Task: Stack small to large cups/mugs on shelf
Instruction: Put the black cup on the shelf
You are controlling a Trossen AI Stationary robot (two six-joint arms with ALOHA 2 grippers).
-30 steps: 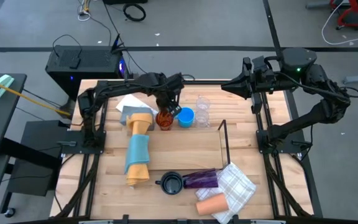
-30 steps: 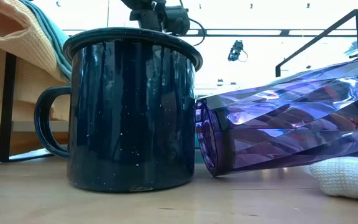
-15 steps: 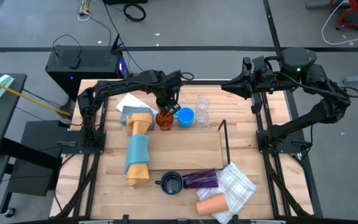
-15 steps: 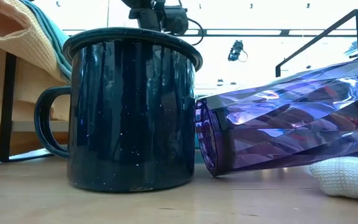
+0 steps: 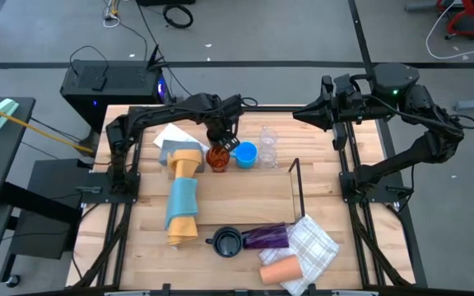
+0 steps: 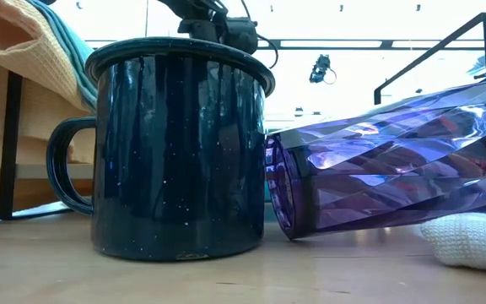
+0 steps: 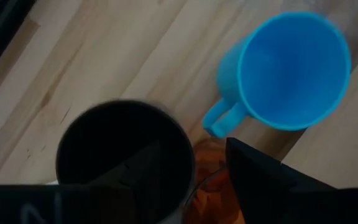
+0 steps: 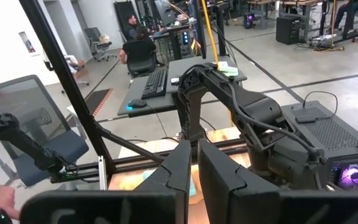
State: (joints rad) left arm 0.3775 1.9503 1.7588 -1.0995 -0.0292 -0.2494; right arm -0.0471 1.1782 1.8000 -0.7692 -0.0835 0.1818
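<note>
Two cups sit nested at upper centre of the high view: the left gripper (image 5: 220, 145) hovers spread over the amber cup (image 5: 216, 158) beside the blue cup (image 5: 246, 154), apparently to build the stack. The right gripper (image 5: 296, 115) waits nearly closed at upper right, holding nothing.
</note>
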